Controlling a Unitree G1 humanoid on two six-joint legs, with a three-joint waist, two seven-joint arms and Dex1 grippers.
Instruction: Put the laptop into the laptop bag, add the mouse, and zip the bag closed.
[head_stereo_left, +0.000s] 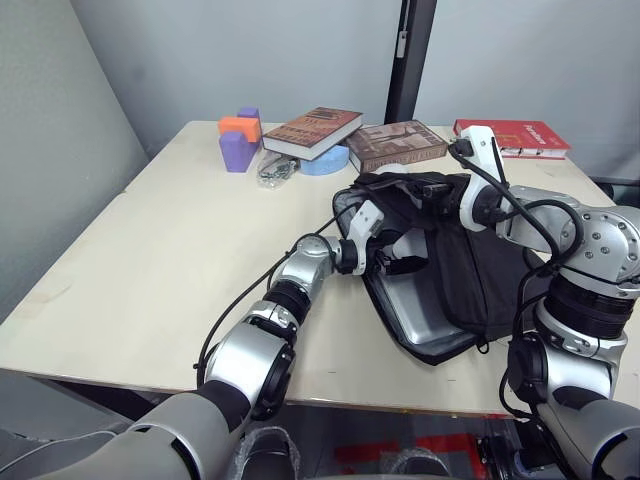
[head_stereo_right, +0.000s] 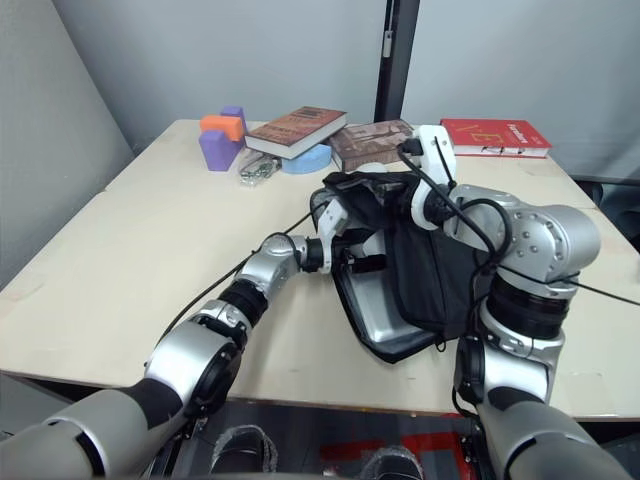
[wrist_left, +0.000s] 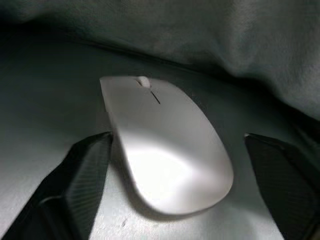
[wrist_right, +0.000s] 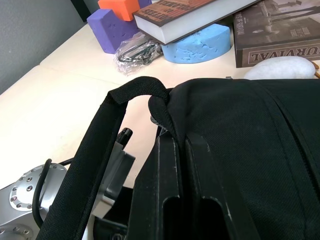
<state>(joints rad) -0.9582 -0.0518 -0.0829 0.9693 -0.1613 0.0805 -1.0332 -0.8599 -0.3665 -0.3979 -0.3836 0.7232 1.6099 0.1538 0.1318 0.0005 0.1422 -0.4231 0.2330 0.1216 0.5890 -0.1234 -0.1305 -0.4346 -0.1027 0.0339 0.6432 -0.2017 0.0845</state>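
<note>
The black laptop bag (head_stereo_left: 482, 268) lies open on the table (head_stereo_left: 170, 260), right of centre. The silver laptop (head_stereo_left: 415, 312) lies inside it, partly under the raised flap. My right gripper (wrist_right: 172, 142) is shut on the bag's upper edge by a strap handle (wrist_right: 95, 150) and holds the flap up. Inside the opening, my left gripper (wrist_left: 177, 145) stands open. The white mouse (wrist_left: 165, 145) rests on the laptop's surface between its two black fingers (wrist_left: 75, 185). One finger sits against the mouse's side, and the other is well apart from it.
Behind the bag lie two brown books (head_stereo_left: 312, 130) (head_stereo_left: 397, 145) and, at the far right, a red book (head_stereo_left: 515, 135). Purple and orange blocks (head_stereo_left: 240, 140), a blue foam piece (head_stereo_left: 325, 162) and a clear packet (head_stereo_left: 275, 170) sit at the back left.
</note>
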